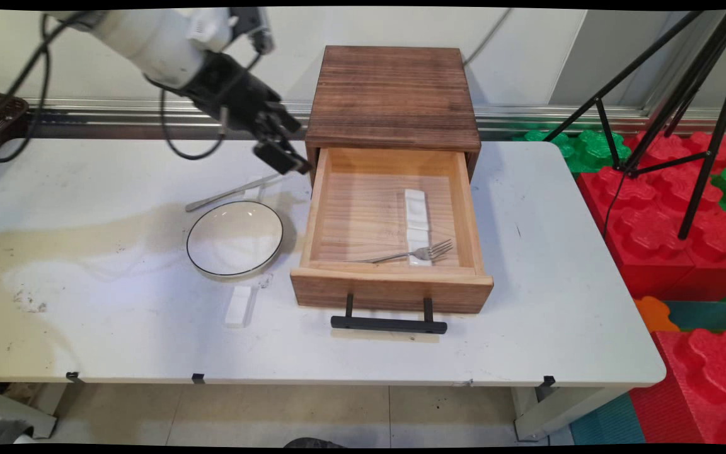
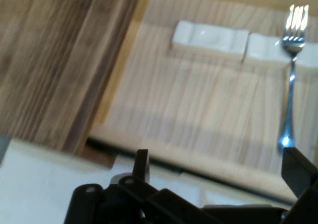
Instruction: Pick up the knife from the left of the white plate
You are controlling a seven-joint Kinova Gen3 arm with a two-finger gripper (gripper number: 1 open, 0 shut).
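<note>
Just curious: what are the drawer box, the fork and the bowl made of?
Drawer box: wood, visible grain, dark stain outside, pale unfinished-looking inside. Fork: probably steel, shiny and silvery. Bowl: likely glazed ceramic, glossy white with a thin dark rim.

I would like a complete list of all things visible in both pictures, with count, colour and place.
wooden box: one, dark brown, far middle of table
drawer: one, light wood with black handle, pulled open toward the near side
fork: one, silver, in drawer, tines on a rest
cutlery rests: two, white, in drawer
bowl: one, white with dark rim, left of drawer
knife: one, silver, behind bowl
white rest: one, before bowl
table: one, white
tripod: one, black, right
foam blocks: several, red and green, right
gripper: one, black, open, above drawer's left far corner
</note>
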